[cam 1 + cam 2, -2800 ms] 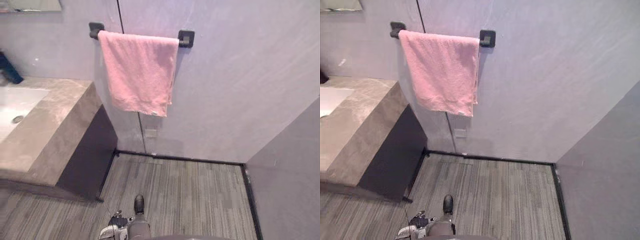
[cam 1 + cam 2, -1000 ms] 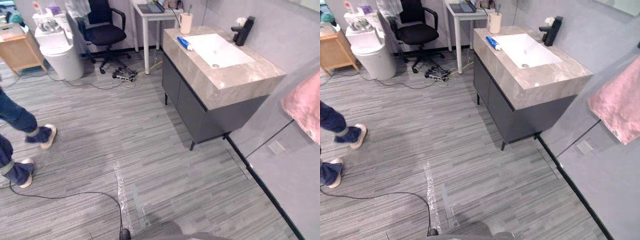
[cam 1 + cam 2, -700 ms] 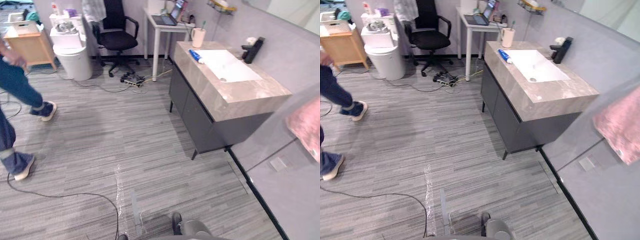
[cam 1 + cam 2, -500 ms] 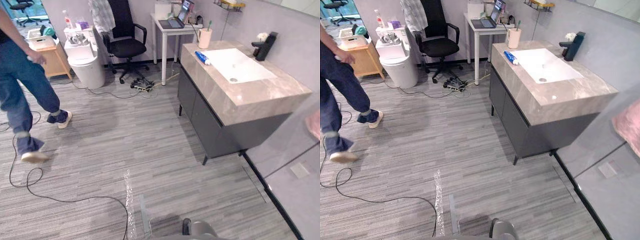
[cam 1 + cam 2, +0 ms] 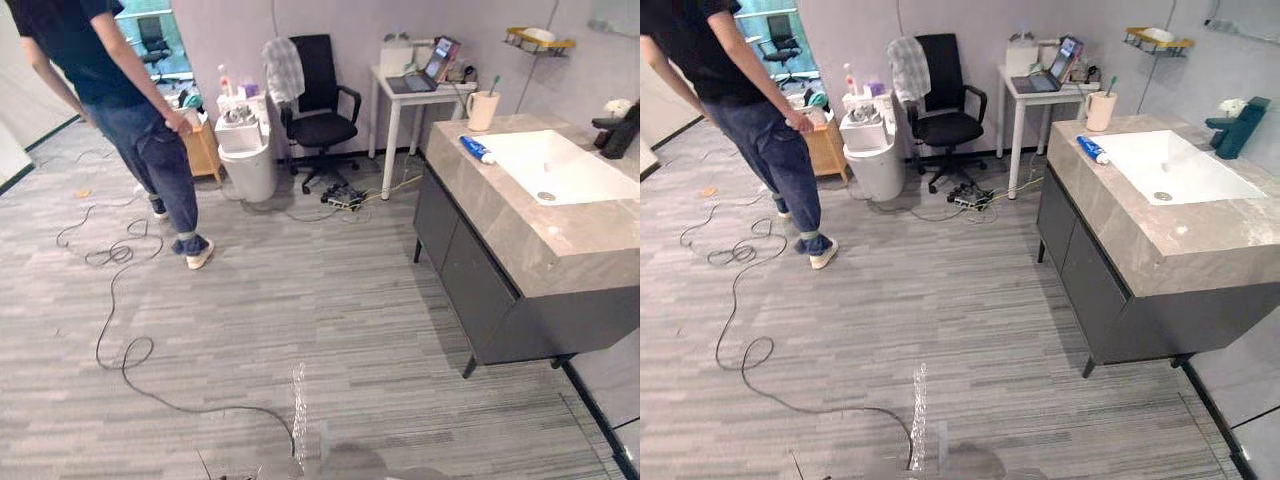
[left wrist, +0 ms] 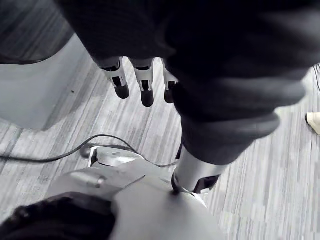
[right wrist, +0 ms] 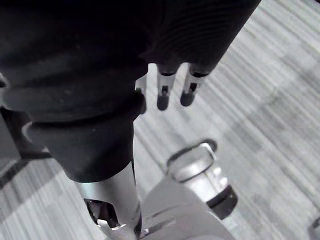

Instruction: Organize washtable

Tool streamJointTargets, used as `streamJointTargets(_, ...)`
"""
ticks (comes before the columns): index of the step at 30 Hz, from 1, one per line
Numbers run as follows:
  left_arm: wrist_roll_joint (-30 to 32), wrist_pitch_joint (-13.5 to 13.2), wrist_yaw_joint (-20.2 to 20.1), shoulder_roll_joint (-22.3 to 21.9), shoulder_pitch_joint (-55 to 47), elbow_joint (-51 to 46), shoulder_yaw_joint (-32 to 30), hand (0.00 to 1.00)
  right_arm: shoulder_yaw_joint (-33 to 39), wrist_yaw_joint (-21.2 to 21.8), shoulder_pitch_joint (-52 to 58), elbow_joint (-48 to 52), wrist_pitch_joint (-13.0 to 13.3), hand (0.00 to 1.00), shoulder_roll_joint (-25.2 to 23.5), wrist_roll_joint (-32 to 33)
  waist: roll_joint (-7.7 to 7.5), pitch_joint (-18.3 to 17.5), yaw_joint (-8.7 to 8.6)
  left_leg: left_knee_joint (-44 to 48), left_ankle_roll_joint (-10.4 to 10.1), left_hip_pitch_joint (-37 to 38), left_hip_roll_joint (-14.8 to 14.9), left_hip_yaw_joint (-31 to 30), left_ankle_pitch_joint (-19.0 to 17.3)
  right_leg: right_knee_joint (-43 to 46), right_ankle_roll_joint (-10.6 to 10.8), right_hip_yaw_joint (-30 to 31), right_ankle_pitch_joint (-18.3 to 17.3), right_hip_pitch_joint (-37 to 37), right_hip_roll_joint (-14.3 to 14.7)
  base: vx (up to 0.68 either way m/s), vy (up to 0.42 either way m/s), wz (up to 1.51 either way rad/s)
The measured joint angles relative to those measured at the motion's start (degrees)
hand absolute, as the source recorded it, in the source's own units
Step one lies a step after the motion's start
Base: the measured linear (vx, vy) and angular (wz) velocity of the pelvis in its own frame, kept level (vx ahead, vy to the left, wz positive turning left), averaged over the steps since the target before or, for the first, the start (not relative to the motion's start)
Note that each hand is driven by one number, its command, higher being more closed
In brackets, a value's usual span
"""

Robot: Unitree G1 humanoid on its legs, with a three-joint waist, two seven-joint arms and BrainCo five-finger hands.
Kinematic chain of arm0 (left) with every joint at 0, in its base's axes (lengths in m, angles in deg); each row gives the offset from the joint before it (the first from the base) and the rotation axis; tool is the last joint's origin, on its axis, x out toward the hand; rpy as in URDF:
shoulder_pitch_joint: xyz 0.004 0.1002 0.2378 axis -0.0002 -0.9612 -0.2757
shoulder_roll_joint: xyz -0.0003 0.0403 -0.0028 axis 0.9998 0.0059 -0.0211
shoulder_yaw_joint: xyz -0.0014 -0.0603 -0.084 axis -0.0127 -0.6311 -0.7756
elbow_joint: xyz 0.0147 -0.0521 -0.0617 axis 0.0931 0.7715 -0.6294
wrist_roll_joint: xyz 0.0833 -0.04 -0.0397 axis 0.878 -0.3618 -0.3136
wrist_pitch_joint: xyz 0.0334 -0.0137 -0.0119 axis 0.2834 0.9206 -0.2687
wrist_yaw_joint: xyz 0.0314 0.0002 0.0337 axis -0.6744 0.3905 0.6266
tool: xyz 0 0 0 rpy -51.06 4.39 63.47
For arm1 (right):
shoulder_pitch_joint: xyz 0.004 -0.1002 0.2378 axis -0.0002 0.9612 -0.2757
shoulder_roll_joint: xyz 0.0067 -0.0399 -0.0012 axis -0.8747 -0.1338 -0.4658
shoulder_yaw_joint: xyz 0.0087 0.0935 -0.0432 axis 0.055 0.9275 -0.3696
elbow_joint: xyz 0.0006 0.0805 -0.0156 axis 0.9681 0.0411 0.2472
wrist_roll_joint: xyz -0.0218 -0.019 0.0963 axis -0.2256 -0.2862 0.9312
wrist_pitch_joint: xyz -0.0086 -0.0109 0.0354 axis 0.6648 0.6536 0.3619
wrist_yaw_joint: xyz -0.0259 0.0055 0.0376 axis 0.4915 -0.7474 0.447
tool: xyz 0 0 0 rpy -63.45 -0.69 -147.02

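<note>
**Both hands empty, washtable off to my right**

My left hand (image 6: pixel 146 87) hangs over the grey plank floor with its fingers straight and relaxed, holding nothing. My right hand (image 7: pixel 163 92) hangs the same way above the floor, fingers loose and empty too.

The washtable stands to my right against the wall, a dark cabinet (image 5: pixel 480 290) under a stone surface (image 5: pixel 1185 248). A white basin (image 5: pixel 555 170) is sunk into the surface, with a dark faucet (image 5: pixel 1237 127) at its wall-side edge. A beige cup (image 5: pixel 1100 110) stands upright at the far corner of the surface, on the side toward the open floor, and a toothbrush (image 5: pixel 492 87) sticks up out of it. A blue and white toothpaste tube (image 5: pixel 477 150) lies flat just beside the cup, between the floor-side edge of the surface and the far corner of the basin. The near end of the surface is bare stone.

Past the far end of the washtable is a small white table (image 5: pixel 385 150) carrying an open laptop (image 5: pixel 425 75). Beside that stand a black office chair (image 5: pixel 325 125) with a cloth draped over its back and a white toilet (image 5: pixel 245 165). A yellow shelf (image 5: pixel 540 40) hangs on the wall above the cup. A person (image 5: pixel 130 100) in a dark shirt and jeans stands on the floor to my far left, well apart from the washtable.
</note>
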Motion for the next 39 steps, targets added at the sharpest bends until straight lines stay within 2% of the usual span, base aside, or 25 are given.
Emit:
streamJointTargets(2, -0.95, 0.00, 0.22, -0.17, -1.90, 0.08, 0.48, 0.00, -3.33, 0.14, -0.31, 0.17, -0.09, 0.00, 0.30, -0.74, 1.15, -1.72, -0.99, -2.44, -2.07, 2.28, 1.22, 5.29, -0.25, 5.04, -1.38, 1.91, -0.65, -2.25, 3.34, 0.13, 0.154, -1.09)
streamJointTargets(3, -1.43, -0.39, 0.38, -0.36, -2.83, -0.11, 0.53, 0.00, -5.72, 0.32, -0.92, 0.10, -0.68, 0.00, 0.96, -2.09, 0.71, -1.52, -0.78, 4.60, -0.73, 0.11, 2.51, 5.20, 1.58, 12.55, -3.03, 2.88, -0.75, -5.42, 6.38, 0.04, 0.087, -1.22)
streamJointTargets(4, -1.85, -0.87, 0.09, 0.93, -2.48, -0.44, -0.99, 0.00, -7.10, 0.92, -1.33, -0.18, -1.29, 0.00, 0.75, -3.40, -1.48, -2.44, -0.69, 14.30, 3.28, -8.55, -1.58, -6.65, -0.83, 11.61, -5.01, 6.97, -3.78, -7.45, 4.49, -0.02, 0.059, -1.35)
streamJointTargets(5, -2.09, -0.81, 0.08, 0.81, -2.14, -0.32, -1.77, 0.00, -7.14, 0.98, -2.41, -0.18, -1.60, 0.00, 1.29, -3.96, -1.45, -2.81, -0.23, 14.47, 3.89, -10.87, -2.37, -12.05, -2.23, 10.58, -2.93, 10.21, -5.84, -8.32, 4.83, -0.06, 0.131, -1.42)
streamJointTargets(7, -3.07, 0.13, 0.32, -2.47, -2.79, 0.78, -3.44, 0.00, -7.26, 1.24, -5.29, 0.15, -1.09, 0.00, 3.87, -4.44, 2.95, -2.77, -0.61, 8.56, 4.54, -12.86, -0.19, -20.78, -2.85, 11.25, -2.41, 17.98, -6.39, -13.24, 6.55, 0.03, 0.383, -1.86)
streamJointTargets(8, -3.05, 0.13, 0.29, -2.72, -3.27, 0.75, -3.45, 0.00, -7.85, 1.24, -5.28, 0.29, -1.04, 0.00, 4.12, -4.39, 3.40, -3.20, -0.53, 7.84, 5.30, -13.04, -0.05, -20.64, -3.31, 11.05, -2.23, 20.10, -6.53, -14.33, 6.22, 0.07, 0.579, -2.01)
streamJointTargets(9, -3.05, 0.34, 0.26, -2.88, -3.90, 0.73, -3.32, 0.00, -9.37, 1.18, -5.34, 0.60, -1.04, 0.00, 4.16, -4.37, 3.68, -3.70, -0.32, 8.88, 1.49, -13.51, -0.34, -17.50, -6.13, 9.30, -2.06, 23.56, -6.63, -15.95, 5.02, 0.08, 0.610, -1.94)
streamJointTargets(10, -2.87, 0.77, 0.30, -2.43, -4.83, 0.58, -2.75, 0.00, -9.19, 0.89, -5.33, 1.11, -1.10, 0.00, 3.54, -3.95, 3.22, -5.39, 0.02, 7.46, -2.47, -13.67, -1.39, -12.56, -6.61, 9.18, -2.31, 25.62, -5.91, -18.28, 1.72, 0.07, 0.594, -1.82)
streamJointTargets(11, -2.68, 0.89, 0.34, -1.59, -5.22, 0.50, -2.56, 0.00, -9.07, 0.86, -5.08, 1.08, -1.18, 0.00, 2.81, -3.62, 1.76, -6.22, -0.65, 6.50, -2.72, -13.51, -2.59, -10.51, -6.25, 12.05, -1.46, 25.10, -5.29, -20.11, 0.29, 0.12, 0.468, -1.26)
streamJointTargets(12, -1.90, 1.03, 0.48, 0.19, -5.18, 0.62, -1.16, 0.00, -8.81, 0.99, -3.63, 1.08, -1.32, 0.00, 1.58, -3.29, -0.44, -7.49, -2.66, 3.96, -0.83, -12.23, -4.96, -7.67, -5.02, 17.06, -3.95, 23.12, -3.14, -21.28, -1.59, 0.19, 0.368, -0.82)
streamJointTargets(13, -0.78, 1.06, 0.46, 1.17, -4.57, 0.79, 0.84, 0.00, -7.34, 0.69, -2.70, 1.23, -1.66, 0.00, 0.72, -2.60, -1.06, -7.66, -2.81, 1.29, 0.26, -9.78, -6.37, -5.23, -4.36, 19.22, -9.40, 19.49, -0.87, -22.49, -2.62, 0.21, 0.346, -0.75)
streamJointTargets(15, 0.00, 1.11, 0.36, 1.56, -3.89, 1.62, 3.12, 0.00, -7.03, 0.59, -1.49, 2.45, -1.75, 0.00, 0.23, -1.42, -0.23, -7.80, -4.09, -3.41, 1.60, -5.98, -7.02, -3.30, -2.84, 21.02, -13.88, 19.19, 4.88, -23.41, -2.23, 0.19, 0.318, -0.61)
streamJointTargets(16, 0.48, 1.06, 0.29, 1.27, -3.27, 2.03, 4.16, 0.00, -7.14, -0.06, -0.65, 3.45, -1.66, 0.00, 0.00, -0.09, 1.21, -7.83, -4.08, -8.98, 2.63, -1.78, -6.98, -0.92, -0.57, 22.32, -12.53, 19.12, 10.50, -24.53, -1.47, 0.22, 0.304, -0.75)
streamJointTargets(17, 1.43, 1.00, 0.34, 0.97, -2.96, 2.06, 5.74, 0.00, -7.51, -0.23, -0.02, 4.51, -1.57, 0.00, 0.06, 0.73, 2.09, -7.75, -4.07, -13.39, 3.44, 2.01, -6.82, 1.46, 1.18, 24.56, -9.53, 17.79, 11.55, -25.56, -0.48, 0.26, 0.241, -0.85)
streamJointTargets(19, 1.49, 0.95, 0.36, 0.82, -2.56, 2.06, 6.15, 0.00, -8.86, -0.28, 0.09, 4.60, -1.66, 0.00, 0.39, 0.76, 2.40, -7.58, -4.07, -16.33, 3.60, 5.54, -6.81, 3.34, 1.65, 27.07, -6.43, 12.55, 8.81, -26.66, 1.19, 0.22, 0.133, -0.67)
streamJointTargets(20, 1.48, 0.90, 0.35, 0.89, -2.42, 2.07, 6.10, 0.00, -9.81, -0.37, -0.14, 4.59, -1.60, 0.00, 0.53, 0.71, 2.05, -7.49, -4.03, -17.14, 3.59, 6.88, -6.79, 4.66, 1.65, 26.86, -5.18, 5.75, 6.19, -27.61, 2.80, 0.14, 0.053, -0.61)
streamJointTargets(22, 1.44, 0.78, 0.35, 1.13, -2.20, 2.06, 5.99, 0.00, -11.47, -0.52, -0.65, 4.54, -1.36, 0.00, 0.62, 0.72, 1.26, -6.82, -3.89, -18.08, 3.57, 8.43, -6.80, 6.55, 1.62, 21.64, -3.32, -2.14, 4.91, -27.87, 5.61, 0.19, 0.008, -0.69)
streamJointTargets(23, 1.45, 0.65, 0.34, 1.42, -2.02, 2.07, 5.96, 0.00, -11.84, -0.51, -0.90, 4.53, -1.20, 0.00, 0.49, 0.72, 0.23, -6.58, -3.78, -18.30, 3.53, 9.33, -7.19, 7.15, 1.58, 17.23, -3.24, -4.09, 5.73, -27.04, 6.41, 0.26, -0.034, -1.07)
streamJointTargets(24, 1.40, 0.16, 0.36, 1.40, -1.38, 2.28, 5.49, 0.00, -12.19, -0.35, -1.53, 4.33, -0.84, 0.00, 0.55, 0.68, -0.13, -5.32, -2.96, -19.28, 3.41, 11.59, -7.65, 7.80, 1.49, 10.30, -6.24, -8.50, 6.43, -23.81, 6.99, 0.25, -0.041, -1.19)
streamJointTargets(25, 1.47, -0.01, 0.40, 0.38, -0.88, 3.35, 5.50, 0.00, -13.15, -0.19, -1.76, 4.44, -0.02, 0.00, 1.45, 0.61, 1.17, -4.81, -3.03, -20.37, 3.36, 12.61, -6.17, 7.70, 1.48, 4.22, -8.83, -9.57, 8.20, -20.72, 8.91, 0.19, -0.043, -1.15)
streamJointTargets(26, 1.61, -0.17, 0.35, 0.22, -0.71, 3.70, 5.51, 0.00, -13.51, -0.18, -1.88, 4.43, 0.35, 0.00, 1.81, 0.60, 1.79, -4.66, -3.36, -20.63, 3.35, 13.03, -5.70, 7.75, 1.49, 1.92, -9.11, -9.45, 9.17, -19.54, 9.73, 0.16, -0.028, -0.63)
streamJointTargets(27, 1.48, -0.29, 0.34, -0.03, 0.08, 3.85, 5.47, 0.00, -13.70, -0.13, -1.92, 4.31, 0.52, 0.00, 2.01, 0.67, 2.07, -4.51, -4.01, -21.05, 1.99, 13.40, -5.41, 7.72, 2.39, -1.94, -9.37, -8.70, 10.71, -17.12, 10.70, 0.10, -0.009, -0.24)
streamJointTargets(30, 1.40, -0.92, 0.30, 0.27, 1.19, 3.10, 4.09, 0.00, -15.61, 0.06, -1.44, 3.85, 0.53, 0.00, 1.91, 0.66, 0.66, -5.60, -3.83, -20.90, 0.86, 12.05, -5.45, 6.42, 4.56, -11.13, -8.97, -8.13, 14.43, -14.73, 11.30, 0.10, -0.017, -0.11)
streamJointTargets(33, 1.32, -0.98, 0.41, 0.48, 1.36, 2.39, 3.21, 0.00, -18.05, 0.99, -2.29, 3.82, 0.92, 0.00, 2.01, 1.68, 0.32, -6.24, -3.69, -23.15, 0.08, 10.85, -5.51, 6.55, 5.29, -18.33, -9.48, -7.45, 18.60, -13.62, 12.10, 0.08, 0.029, -0.15)
streamJointTargets(39, 1.26, -1.22, 0.39, -0.37, 3.34, 2.69, 3.40, 0.00, -20.66, 2.39, -3.59, 2.61, 1.50, 0.00, 2.34, 4.81, -0.31, -6.55, -3.64, -24.99, 0.03, 11.44, -5.17, 6.59, 5.30, -19.24, -9.67, -7.36, 19.39, -13.38, 12.74, 0.05, 0.103, 0.00)
